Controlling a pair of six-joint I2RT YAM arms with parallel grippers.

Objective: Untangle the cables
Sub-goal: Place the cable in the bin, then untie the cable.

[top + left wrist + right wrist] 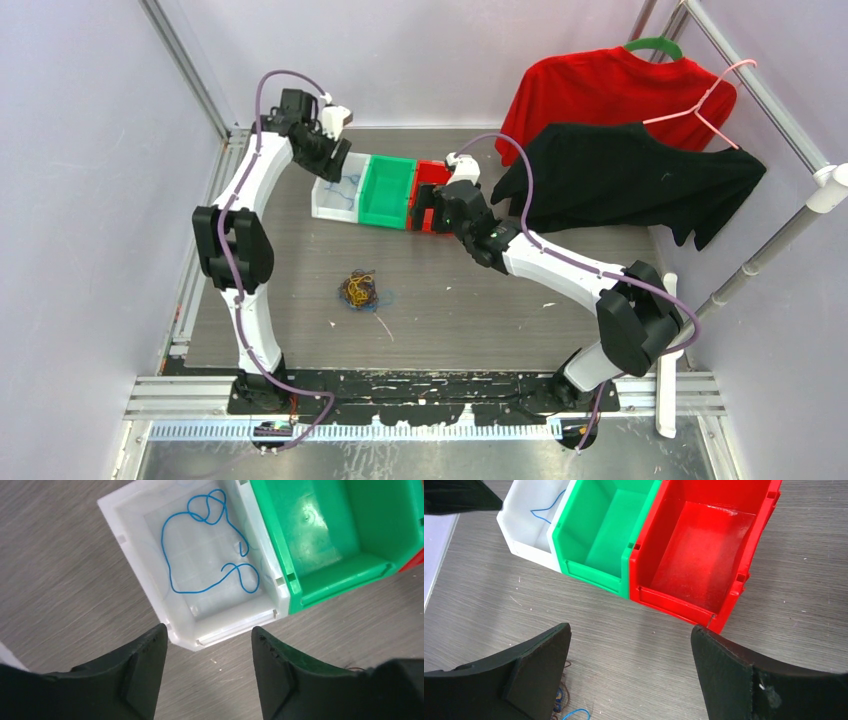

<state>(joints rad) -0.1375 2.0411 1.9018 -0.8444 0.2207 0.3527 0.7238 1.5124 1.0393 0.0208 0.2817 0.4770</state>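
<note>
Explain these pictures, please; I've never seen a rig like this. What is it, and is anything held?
These are two white robot arms bolted at the near edge of a table. The top view looks down from above and behind them; the other two come from a camera on each wrist, so the black wedges at the bottom are that arm's own fingers. The left gripper hangs open above a white bin holding one loose blue cable. The right gripper is open near the red bin; a green bin sits between the two bins. Neither holds anything. A tangled clump of cables lies on the table. A red shirt and a black shirt hang at the right.
</note>
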